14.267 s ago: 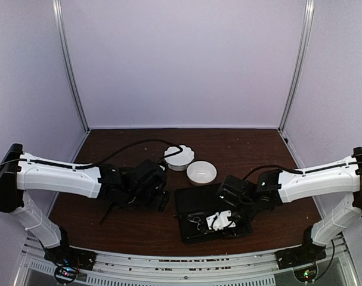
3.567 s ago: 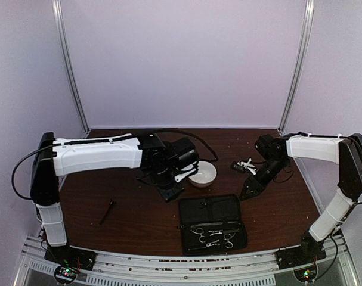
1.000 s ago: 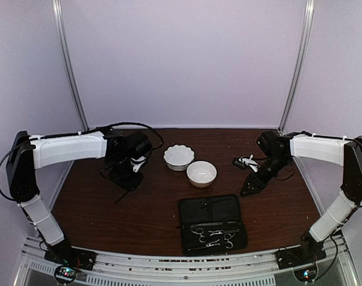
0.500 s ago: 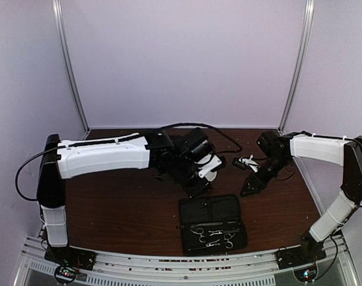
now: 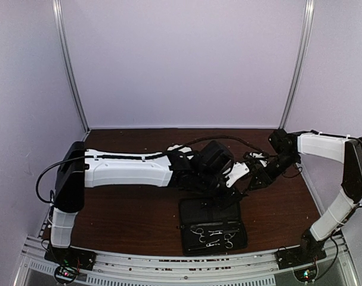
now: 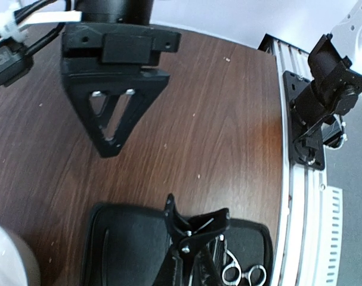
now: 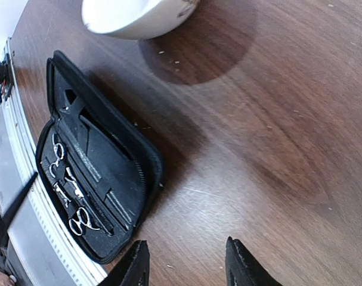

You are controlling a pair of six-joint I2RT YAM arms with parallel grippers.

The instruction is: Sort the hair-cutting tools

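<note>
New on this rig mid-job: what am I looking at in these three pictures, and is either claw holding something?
Two robot arms are bolted at the near edge of a brown table, each ending in a two-finger gripper. The wide picture looks down from above and behind them. The other two come from cameras on the wrists, so each shows its own fingers at the bottom. On the table lies an open black zip case with silver scissors inside, and a white bowl near it. The left gripper is shut on a thin black clip, above the case. The right gripper is open and holds nothing.
</note>
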